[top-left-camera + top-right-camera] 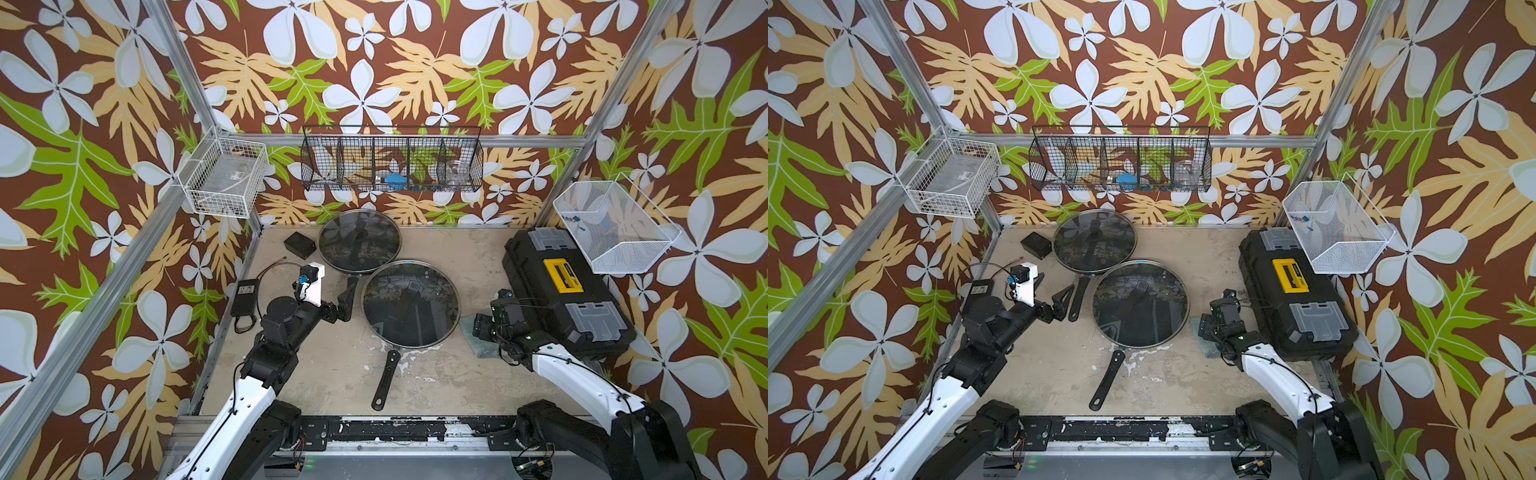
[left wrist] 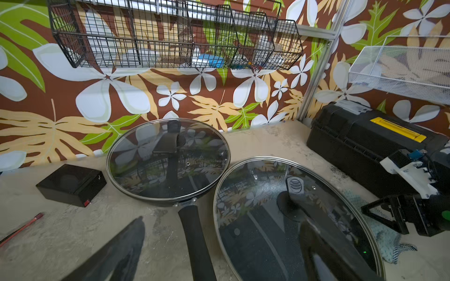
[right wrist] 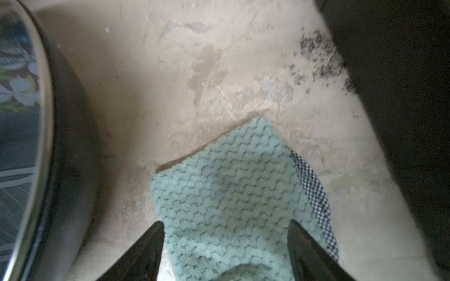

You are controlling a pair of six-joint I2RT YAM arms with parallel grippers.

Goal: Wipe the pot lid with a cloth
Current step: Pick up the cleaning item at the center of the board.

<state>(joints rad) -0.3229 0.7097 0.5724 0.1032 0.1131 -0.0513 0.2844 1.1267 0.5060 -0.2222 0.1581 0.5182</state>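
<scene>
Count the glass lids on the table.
2. The pot lid lies beside the cloth; the smaller lid sits just beyond it, farther from the robot. No others show.

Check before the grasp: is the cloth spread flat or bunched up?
Spread flat: the cloth lies smooth on the table, the open right gripper straddling it.

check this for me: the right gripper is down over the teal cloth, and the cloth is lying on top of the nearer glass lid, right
Not on top. The cloth lies flat on the table beside the nearer glass lid, clear of its rim, as the right wrist view shows. The right gripper is down over the cloth, a jaw on either side.
</scene>
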